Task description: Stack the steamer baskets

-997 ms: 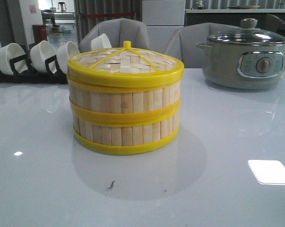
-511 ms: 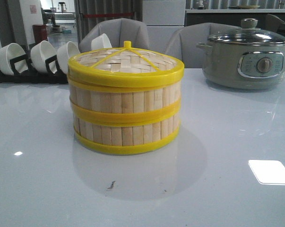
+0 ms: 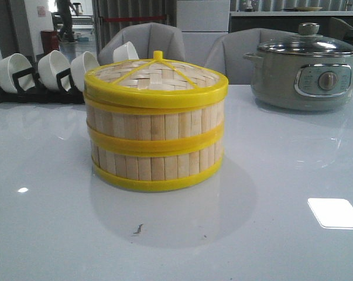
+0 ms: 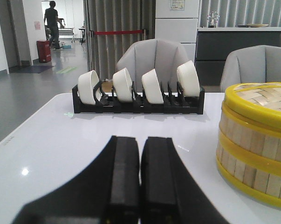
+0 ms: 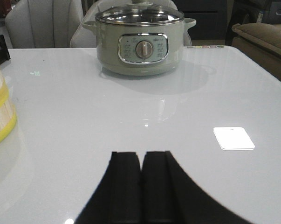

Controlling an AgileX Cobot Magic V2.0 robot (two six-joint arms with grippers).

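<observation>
On white table (image 3: 293,175): two steamer baskets (image 3: 156,140), stacked, woven lid (image 3: 156,76) on top.
Nearest, clear of the stack: left gripper (image 4: 140,179) and right gripper (image 5: 141,179), fingers pressed together on nothing, above bare tabletop. Mid-table: stack upright, yellow rims aligned. Farther back: black rack (image 3: 36,93) of tilted white bowls (image 3: 53,67) at left, grey-green electric pot (image 3: 305,73) with glass lid at right, grey chairs (image 3: 144,41) behind.

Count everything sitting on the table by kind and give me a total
Steamer baskets: 2, stacked
Woven lid: 1, on top of the stack
Electric pot: 1, glass lid on
White bowls: 4, standing on edge in the rack
Black bowl rack: 1
Total: 9
</observation>
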